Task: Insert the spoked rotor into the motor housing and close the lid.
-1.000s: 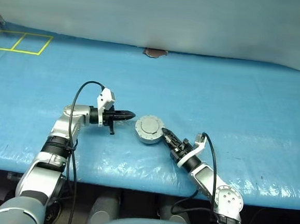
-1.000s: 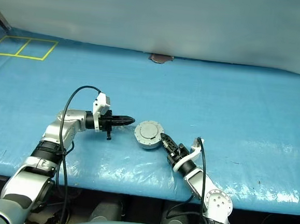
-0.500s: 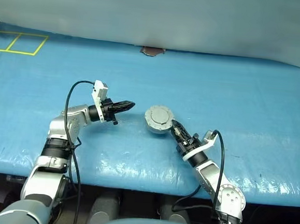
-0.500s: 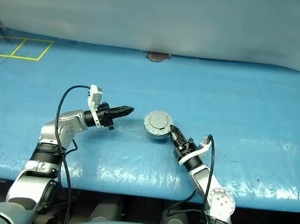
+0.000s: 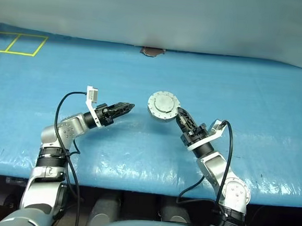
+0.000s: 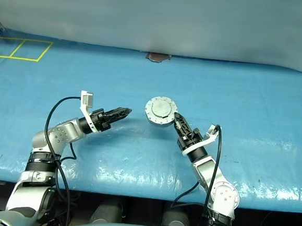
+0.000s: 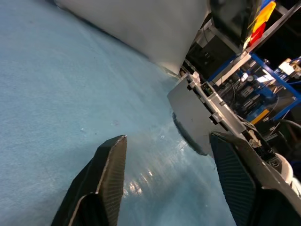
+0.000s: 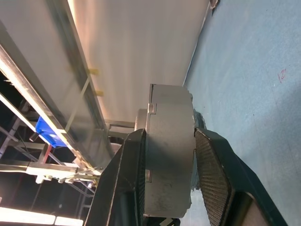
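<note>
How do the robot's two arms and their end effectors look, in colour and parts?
Both arms are silver-grey with black joint bands. Each carries a looping black cable and a white wrist bracket. The left end effector and right end effector have two black fingers with finely ribbed pads.

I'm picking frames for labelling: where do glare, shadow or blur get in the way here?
Left eye view: white glare patches on the blue table cover near its front edge; the motor housing, shut with its lid, reads clearly. Left wrist view: the left gripper has sharp fingers while the racks behind are soft. Right wrist view: the right gripper shades the housing it clamps, and a bright backdrop washes out beyond.
</note>
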